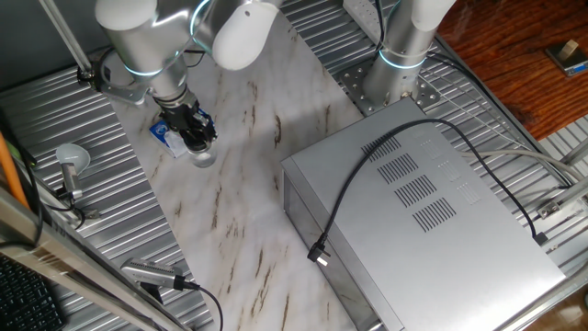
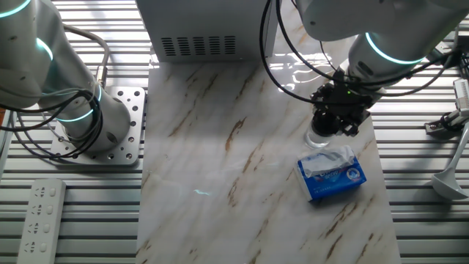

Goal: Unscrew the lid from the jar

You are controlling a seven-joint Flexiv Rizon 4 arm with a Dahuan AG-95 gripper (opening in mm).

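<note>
No legible text; print on blue-and-white packet [image 2: 331,174] too small to read.

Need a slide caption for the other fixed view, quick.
Gripper poised atop the jar, lid hidden beneath it, beside a blue-and-white packet.

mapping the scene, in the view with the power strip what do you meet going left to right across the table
power strip → arm base → grey metal box → pincer over the jar → white disc on a stem
</note>
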